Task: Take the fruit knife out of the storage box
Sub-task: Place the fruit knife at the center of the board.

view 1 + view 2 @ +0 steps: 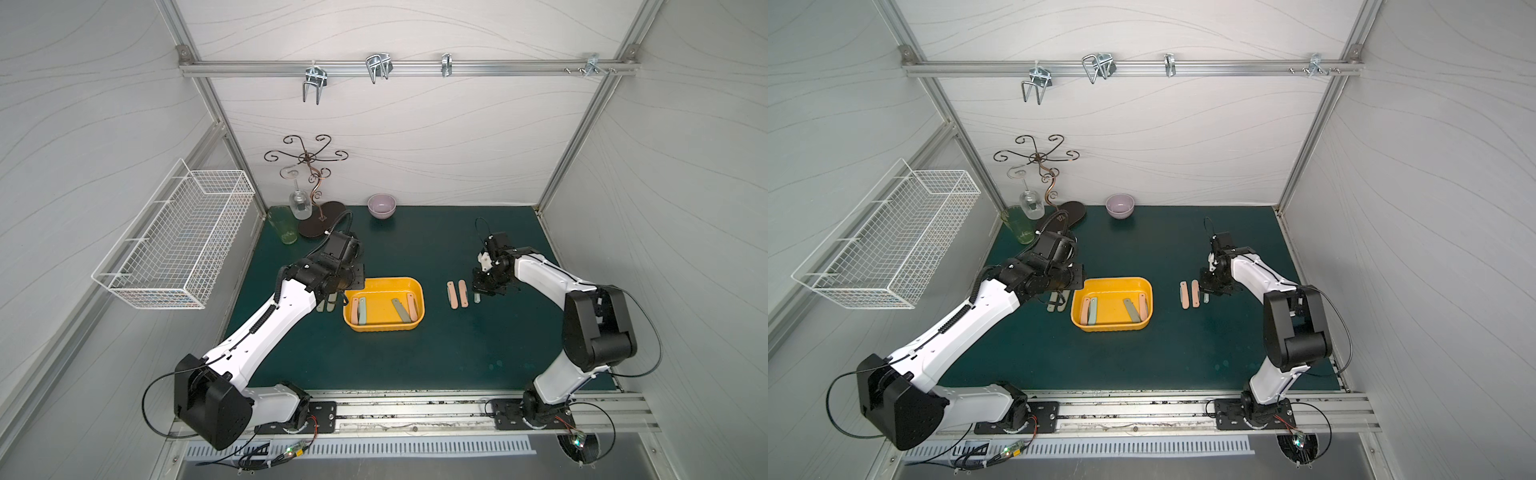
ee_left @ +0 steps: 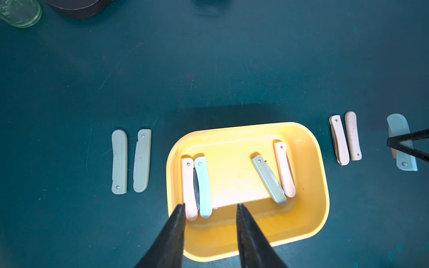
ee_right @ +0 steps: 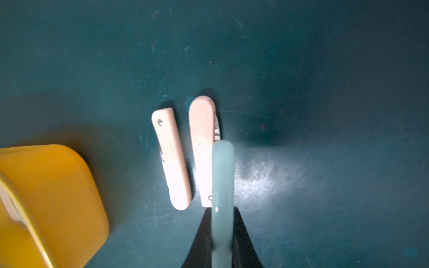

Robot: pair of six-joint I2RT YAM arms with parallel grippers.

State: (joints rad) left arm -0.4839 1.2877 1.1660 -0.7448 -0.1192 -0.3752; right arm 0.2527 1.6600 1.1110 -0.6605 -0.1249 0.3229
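Yellow storage box [image 1: 380, 307] holds four folded knives [image 2: 269, 181]; four others [image 2: 119, 162] lie outside.
Right gripper [image 3: 222, 210] clamps a pale-blue knife [image 3: 222, 167] right of the box; left gripper [image 2: 211, 205], part-open, empty, hovers above it.

Four knives [image 2: 203, 185] lie in the storage box [image 2: 308, 208] (two toward each end); a left pair [image 2: 119, 161] and a right pair [image 2: 340, 139] flank it.

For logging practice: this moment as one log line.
left gripper open above yellow plastic storage box; right gripper shut on pale-blue folding knife
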